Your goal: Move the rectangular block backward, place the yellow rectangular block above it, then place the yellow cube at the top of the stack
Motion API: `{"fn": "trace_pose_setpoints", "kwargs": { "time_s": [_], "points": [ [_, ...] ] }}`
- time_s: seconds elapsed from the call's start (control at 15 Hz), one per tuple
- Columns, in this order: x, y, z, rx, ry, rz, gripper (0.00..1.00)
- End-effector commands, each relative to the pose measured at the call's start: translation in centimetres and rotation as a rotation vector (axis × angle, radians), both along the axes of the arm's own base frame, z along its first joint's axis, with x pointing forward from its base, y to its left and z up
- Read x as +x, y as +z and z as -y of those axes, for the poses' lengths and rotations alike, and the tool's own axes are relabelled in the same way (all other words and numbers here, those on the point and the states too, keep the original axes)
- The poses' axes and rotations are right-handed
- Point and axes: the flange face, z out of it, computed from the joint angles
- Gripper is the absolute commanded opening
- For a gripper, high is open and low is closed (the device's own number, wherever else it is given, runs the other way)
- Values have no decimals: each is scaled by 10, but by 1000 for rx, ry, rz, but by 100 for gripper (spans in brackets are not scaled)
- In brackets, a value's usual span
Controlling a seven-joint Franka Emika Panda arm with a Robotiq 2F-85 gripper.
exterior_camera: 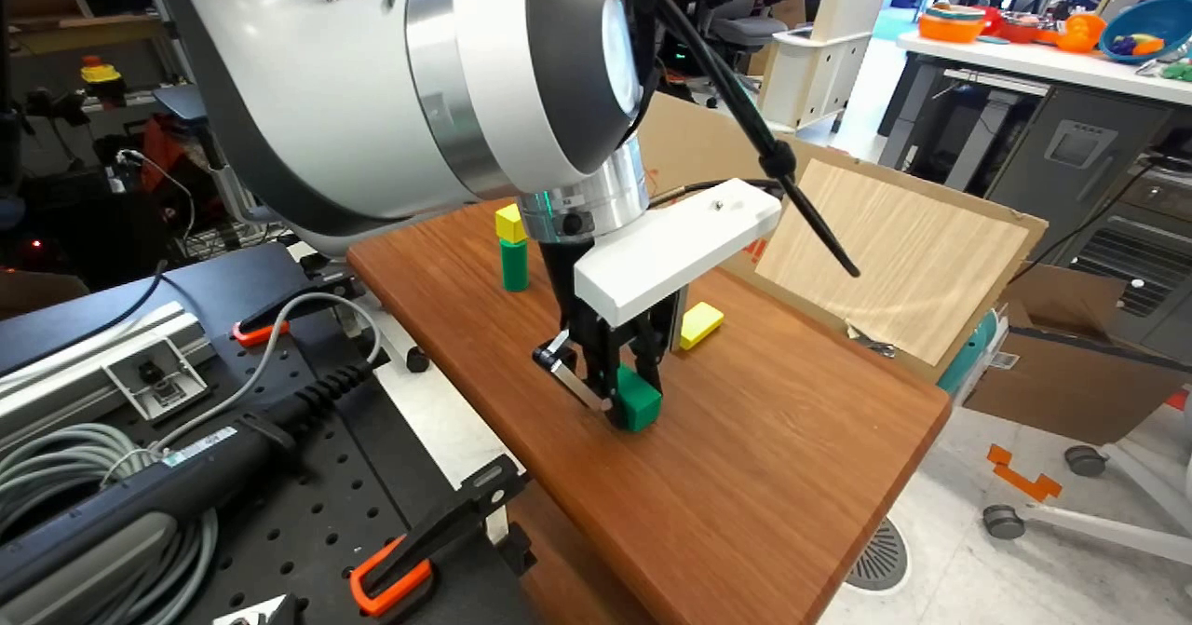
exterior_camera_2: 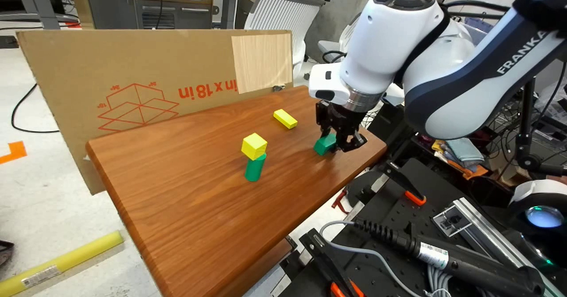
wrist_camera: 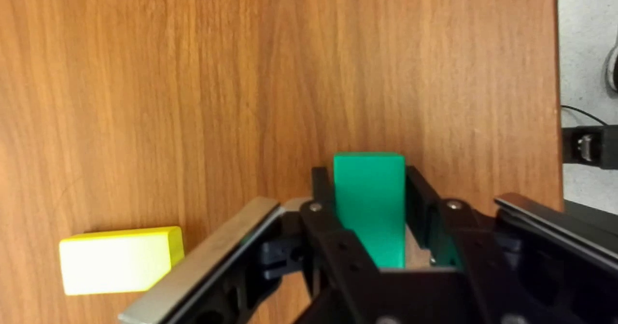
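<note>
The rectangular block, a bright green oblong, [exterior_camera: 641, 403] is between my gripper's fingers [exterior_camera: 636, 400]. In the wrist view, both finger pads [wrist_camera: 371, 184] lie flush along the long sides of the green block [wrist_camera: 371, 205]. Its base is at or very near the table; I cannot tell whether it touches. It also shows in an exterior view [exterior_camera_2: 325, 144]. The flat yellow rectangular block [exterior_camera_2: 285, 118] lies on the table beside the gripper, at lower left in the wrist view [wrist_camera: 116, 261]. The yellow cube [exterior_camera_2: 254, 146] sits slightly overhanging on an upright green cylinder [exterior_camera_2: 255, 168].
The wooden table [exterior_camera_2: 199, 199] has a cardboard panel [exterior_camera_2: 190, 67] standing along one long edge. A black cart [exterior_camera: 307, 495] with clamps and cables stands along the opposite edge. The cylinder with the cube also stands behind the gripper in an exterior view [exterior_camera: 514, 266].
</note>
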Motion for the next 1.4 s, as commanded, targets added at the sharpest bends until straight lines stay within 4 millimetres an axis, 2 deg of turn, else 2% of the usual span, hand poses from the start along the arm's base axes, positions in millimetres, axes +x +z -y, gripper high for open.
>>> {"fn": "trace_pose_setpoints", "kwargs": {
  "time_s": [0.0, 0.2, 0.27, 0.47, 0.6, 0.87, 1.13, 1.33],
  "points": [
    [-2, -11, -3, 28, -70, -32, 73],
    [2, -9, -3, 45, -113, -36, 96],
    [2, -9, -4, 51, -119, -39, 99],
    [-2, 5, -4, 99, -147, -40, 100],
    [-5, 20, 0, 130, -241, -26, 100],
    [-5, 61, 19, 177, -481, 0, 100],
    [17, 99, 38, 202, -708, 31, 100],
    [37, 110, 34, 209, -874, 34, 100]
  ]
}}
